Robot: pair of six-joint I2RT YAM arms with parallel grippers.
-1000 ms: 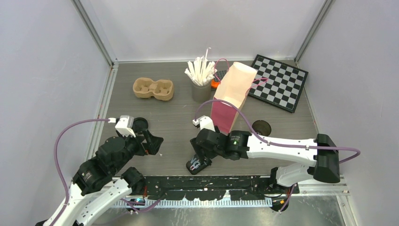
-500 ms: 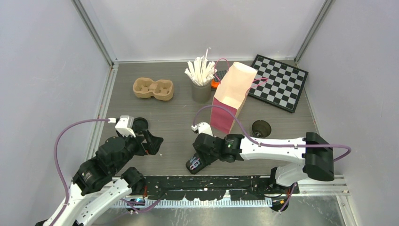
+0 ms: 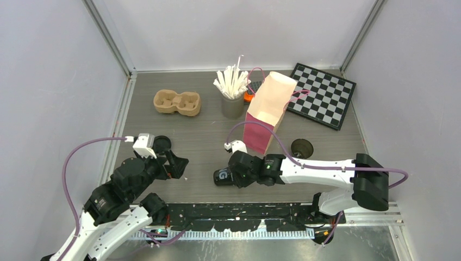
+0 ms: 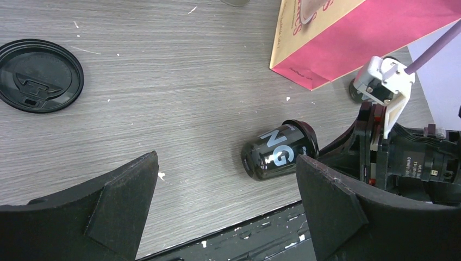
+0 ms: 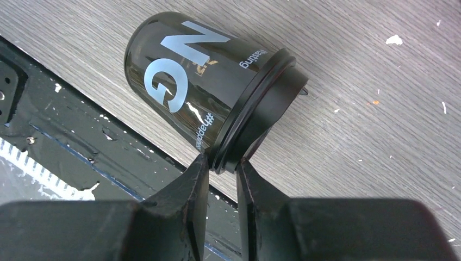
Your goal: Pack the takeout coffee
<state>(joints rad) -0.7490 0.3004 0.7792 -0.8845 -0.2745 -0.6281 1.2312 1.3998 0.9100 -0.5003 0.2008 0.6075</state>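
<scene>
Right gripper point(image 5: 220, 166) clamped on lid rim of cup point(image 5: 185, 81). In last 1 s I closed on cup, turning it back from front rail, base swung left. Cup lies sideways on desk point(image 3: 206, 130), needs standing. Left gripper point(image 4: 225, 159) open, idle.

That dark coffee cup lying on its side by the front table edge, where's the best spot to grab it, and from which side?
Probably across the coffee cup at its round body, coming from above with fingers straddling the wall. It lies tipped over, and the right gripper only pinches the thin rim of the lid.
</scene>
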